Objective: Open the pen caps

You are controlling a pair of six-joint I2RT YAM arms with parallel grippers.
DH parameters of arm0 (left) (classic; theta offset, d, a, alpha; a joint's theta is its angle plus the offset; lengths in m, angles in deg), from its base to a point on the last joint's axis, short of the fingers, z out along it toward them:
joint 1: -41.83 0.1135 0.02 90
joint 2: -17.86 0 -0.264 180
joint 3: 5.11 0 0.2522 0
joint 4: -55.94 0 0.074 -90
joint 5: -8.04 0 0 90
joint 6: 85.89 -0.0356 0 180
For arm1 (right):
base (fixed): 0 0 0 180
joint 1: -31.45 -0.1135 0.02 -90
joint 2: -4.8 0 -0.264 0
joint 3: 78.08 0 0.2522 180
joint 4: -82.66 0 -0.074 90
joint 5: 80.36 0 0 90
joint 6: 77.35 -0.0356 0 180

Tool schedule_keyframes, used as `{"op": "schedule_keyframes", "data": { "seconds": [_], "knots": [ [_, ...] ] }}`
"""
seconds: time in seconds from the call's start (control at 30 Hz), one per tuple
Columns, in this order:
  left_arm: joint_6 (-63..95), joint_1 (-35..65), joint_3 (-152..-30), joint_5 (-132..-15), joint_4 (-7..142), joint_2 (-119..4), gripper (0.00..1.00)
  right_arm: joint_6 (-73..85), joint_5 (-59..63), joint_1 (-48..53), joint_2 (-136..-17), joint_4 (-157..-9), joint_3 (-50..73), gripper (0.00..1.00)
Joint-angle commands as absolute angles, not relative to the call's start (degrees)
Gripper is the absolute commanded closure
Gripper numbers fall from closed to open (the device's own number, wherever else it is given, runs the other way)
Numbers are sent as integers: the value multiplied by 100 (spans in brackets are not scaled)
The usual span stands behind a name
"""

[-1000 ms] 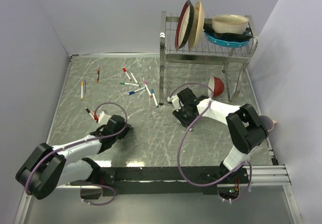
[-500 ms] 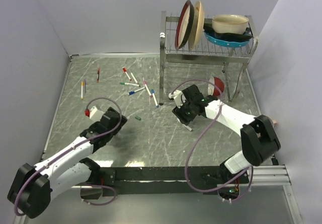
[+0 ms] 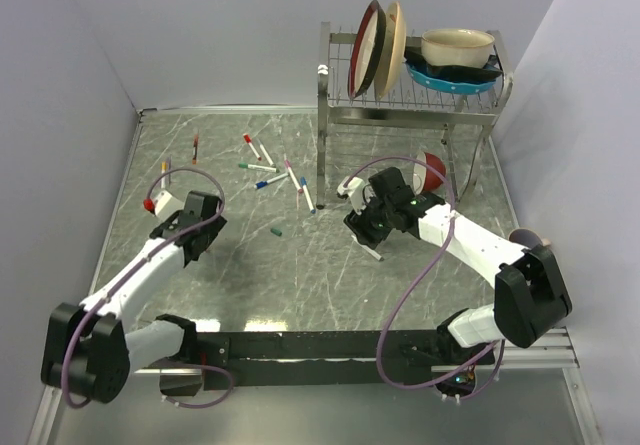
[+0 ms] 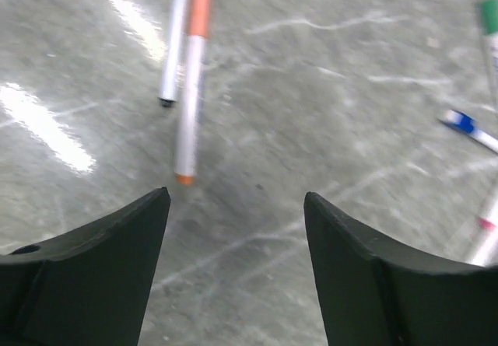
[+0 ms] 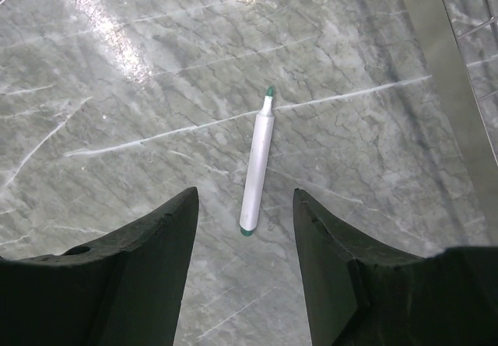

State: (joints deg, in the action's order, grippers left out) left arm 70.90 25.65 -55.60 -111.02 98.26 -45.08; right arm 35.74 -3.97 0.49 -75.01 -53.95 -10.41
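My left gripper (image 3: 170, 208) is open and empty at the table's left. Just ahead of it lies a white pen (image 4: 189, 97) with an orange pen cap (image 4: 201, 8), beside a second white pen (image 4: 173, 43). My right gripper (image 3: 363, 229) is open too, hanging over an uncapped green-tipped pen (image 5: 257, 167) that lies flat on the table ahead of its fingertips. A loose green cap (image 3: 276, 232) lies alone mid-table. Several capped pens (image 3: 270, 170) lie scattered at the back, among them a green-capped one (image 4: 489, 15) and a blue one (image 4: 465, 124).
A metal dish rack (image 3: 400, 105) on legs stands at the back right, holding plates and bowls. A red and white bowl (image 3: 430, 170) sits under it, close behind my right arm. Grey walls close in the table's left and right sides.
My left gripper opened and swung up and left toward the orange-capped pen. A green cap now lies mid-table where none showed before. My right gripper opened and rose.
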Motion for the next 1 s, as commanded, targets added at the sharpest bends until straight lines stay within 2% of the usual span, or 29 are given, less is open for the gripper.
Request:
{"op": "schedule_keyframes", "data": {
  "seconds": [0.0, 0.17, 0.2, 0.37, 0.63, 0.8, 0.83, 0.97],
  "knots": [
    [6986, 2768, -5868, -11334, 10319, -5078, 27, 3647, -495, 87, -7316, -5405, -1070, 40],
    [6845, 2856, -5948, -11255, 10135, -5395, 31, 3664, -539, 78, -7246, -5405, -1097, 40],
    [6793, 2908, -5939, -11228, 10056, -5430, 34, 3673, -539, 78, -7237, -5405, -1097, 40],
    [6634, 3023, -5982, -11079, 9924, -5781, 35, 3673, -574, 87, -7185, -5405, -1105, 40],
    [6300, 3076, -6088, -10798, 9765, -6290, 47, 3708, -688, 78, -6965, -5440, -1149, 40],
    [6195, 3084, -6281, -10754, 9941, -6634, 64, 3717, -785, 78, -6894, -5405, -1149, 40],
    [6169, 3076, -6308, -10727, 9984, -6747, 64, 3717, -811, 87, -6868, -5405, -1149, 40],
    [6072, 3084, -6352, -10666, 9985, -6819, 76, 3717, -943, 78, -6727, -5414, -1167, 40]
  ]
}}
